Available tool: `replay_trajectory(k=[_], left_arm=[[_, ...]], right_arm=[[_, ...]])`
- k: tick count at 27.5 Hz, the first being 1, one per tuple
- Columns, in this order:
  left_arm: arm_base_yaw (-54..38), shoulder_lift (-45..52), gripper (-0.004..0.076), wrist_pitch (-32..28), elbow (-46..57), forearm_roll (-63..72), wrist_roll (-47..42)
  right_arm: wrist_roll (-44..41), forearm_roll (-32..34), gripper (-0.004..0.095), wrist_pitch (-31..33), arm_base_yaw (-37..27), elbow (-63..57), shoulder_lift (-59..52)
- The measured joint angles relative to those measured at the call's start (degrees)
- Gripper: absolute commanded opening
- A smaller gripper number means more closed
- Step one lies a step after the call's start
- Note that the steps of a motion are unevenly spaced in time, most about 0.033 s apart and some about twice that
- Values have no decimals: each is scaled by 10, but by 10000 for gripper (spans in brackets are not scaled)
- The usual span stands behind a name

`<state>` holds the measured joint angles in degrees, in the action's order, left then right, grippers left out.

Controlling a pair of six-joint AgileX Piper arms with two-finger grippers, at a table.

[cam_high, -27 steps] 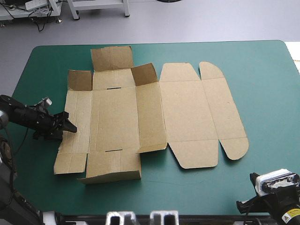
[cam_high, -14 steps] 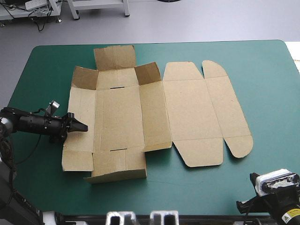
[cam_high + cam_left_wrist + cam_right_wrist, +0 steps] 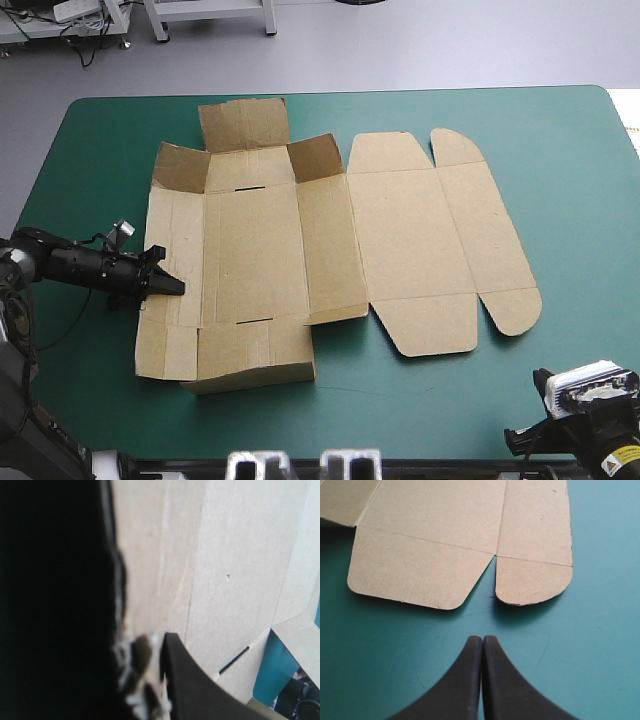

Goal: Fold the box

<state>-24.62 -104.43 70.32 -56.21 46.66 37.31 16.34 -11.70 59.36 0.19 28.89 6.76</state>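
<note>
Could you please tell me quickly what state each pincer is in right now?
Left pincer: closed on the left edge of the brown cardboard box.
Right pincer: closed, empty, over the teal-green table cover.

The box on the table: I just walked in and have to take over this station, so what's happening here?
The left gripper is shut on the left side panel of the brown box, a cut sheet lying mostly flat on the teal-green cover, with two corner flaps at its far end raised. The right gripper is shut and holds nothing, over bare cover just short of the box's rounded flaps at its near right corner.
</note>
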Motion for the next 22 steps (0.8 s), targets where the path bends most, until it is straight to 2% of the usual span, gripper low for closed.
replay_trajectory(k=[4, 9, 12, 18, 22], left_arm=[[8, 20, -10, -1, -23, -34, 3], [52, 86, -10, -7, -90, -189, 6], [94, 115, -10, -6, -137, -243, 6], [178, 130, -10, 5, -251, -262, 5], [286, 130, -10, 5, -347, -317, 38]], right_arm=[[0, 0, -10, 0, 0, 0, 0], [0, 0, -10, 0, 0, 0, 0], [0, 0, -10, 0, 0, 0, 0], [0, 0, -10, 0, 0, 0, 0], [0, 0, -10, 0, 0, 0, 0]])
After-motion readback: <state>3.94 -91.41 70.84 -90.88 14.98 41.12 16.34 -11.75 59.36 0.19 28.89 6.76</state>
